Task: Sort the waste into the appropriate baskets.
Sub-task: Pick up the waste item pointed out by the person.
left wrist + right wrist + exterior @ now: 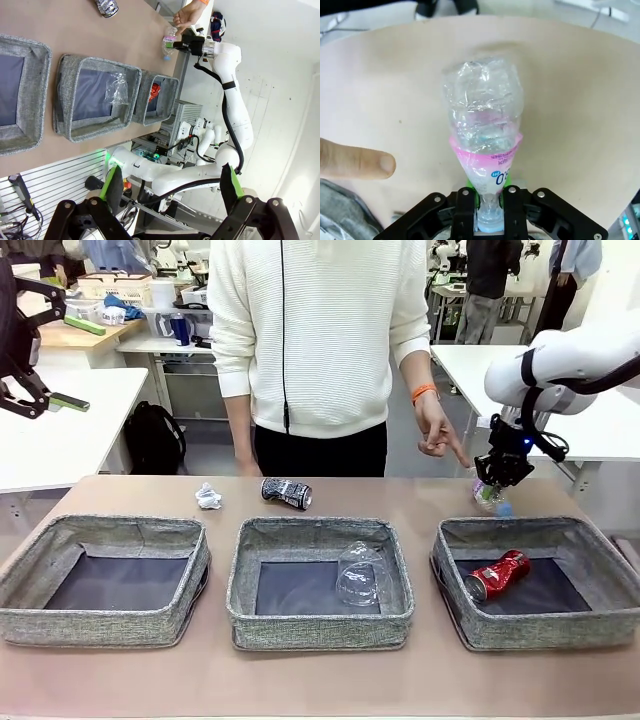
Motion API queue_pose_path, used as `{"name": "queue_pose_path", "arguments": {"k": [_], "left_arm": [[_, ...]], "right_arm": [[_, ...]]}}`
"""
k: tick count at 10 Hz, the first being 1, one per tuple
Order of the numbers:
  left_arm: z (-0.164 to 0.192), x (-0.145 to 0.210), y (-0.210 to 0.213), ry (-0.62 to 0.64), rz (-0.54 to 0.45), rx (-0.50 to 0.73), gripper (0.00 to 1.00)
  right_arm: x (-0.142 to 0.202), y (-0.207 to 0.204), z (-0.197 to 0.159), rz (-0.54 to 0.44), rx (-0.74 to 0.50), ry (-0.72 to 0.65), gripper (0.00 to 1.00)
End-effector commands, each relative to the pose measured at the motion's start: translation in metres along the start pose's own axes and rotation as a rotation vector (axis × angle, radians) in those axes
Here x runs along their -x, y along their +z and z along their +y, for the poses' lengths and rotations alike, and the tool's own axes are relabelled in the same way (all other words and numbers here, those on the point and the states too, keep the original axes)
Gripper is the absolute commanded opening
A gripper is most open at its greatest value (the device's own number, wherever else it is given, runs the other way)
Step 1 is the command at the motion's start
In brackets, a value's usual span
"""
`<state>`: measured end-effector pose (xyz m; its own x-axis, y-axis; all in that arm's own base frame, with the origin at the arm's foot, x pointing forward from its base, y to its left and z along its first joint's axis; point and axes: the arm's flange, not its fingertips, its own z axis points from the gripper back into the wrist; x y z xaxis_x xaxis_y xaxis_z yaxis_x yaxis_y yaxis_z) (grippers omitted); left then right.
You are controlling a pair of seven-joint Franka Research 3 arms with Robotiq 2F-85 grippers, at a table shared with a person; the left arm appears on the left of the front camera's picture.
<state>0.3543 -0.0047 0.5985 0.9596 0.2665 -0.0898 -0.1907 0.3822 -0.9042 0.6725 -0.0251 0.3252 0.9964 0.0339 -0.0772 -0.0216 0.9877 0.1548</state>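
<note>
The right gripper (490, 206) pinches the neck of the crumpled clear bottle (482, 110), its base pointing straight away from the fingers and its pink label by the neck, while the left gripper (170, 179) gapes empty.

You have a brown counter (320, 685) before you, and at its far side stands a person in a white sweater (330, 340) with an orange wristband (424, 392). Behind, a black backpack (155, 438) sits on the floor beside a white table (70, 425). Farther back a blue container (180, 328) stands among clutter.
</note>
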Motion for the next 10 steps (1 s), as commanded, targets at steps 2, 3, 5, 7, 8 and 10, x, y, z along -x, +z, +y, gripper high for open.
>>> {"name": "queue_pose_path", "arguments": {"k": [2,3,5,7,8,10], "left_arm": [[0.0,0.002,0.002,-0.01,0.01,-0.007,1.0],[0.0,0.002,0.002,-0.01,0.01,-0.007,1.0],[0.0,0.002,0.002,-0.01,0.01,-0.007,1.0],[0.0,0.002,0.002,-0.01,0.01,-0.007,1.0],[0.0,0.002,0.002,-0.01,0.01,-0.007,1.0],[0.0,0.002,0.002,-0.01,0.01,-0.007,1.0]], "right_arm": [[0.014,0.025,-0.015,-0.085,-0.018,-0.215,0.0],[0.027,0.053,-0.013,-0.083,-0.065,-0.356,0.0],[0.07,0.116,0.003,-0.194,-0.141,-0.598,0.0],[0.134,0.15,0.047,-0.345,-0.167,-0.552,0.0],[0.174,0.154,0.069,-0.295,-0.169,-0.41,0.0],[0.217,0.147,0.089,-0.222,-0.16,-0.212,0.0]]}}
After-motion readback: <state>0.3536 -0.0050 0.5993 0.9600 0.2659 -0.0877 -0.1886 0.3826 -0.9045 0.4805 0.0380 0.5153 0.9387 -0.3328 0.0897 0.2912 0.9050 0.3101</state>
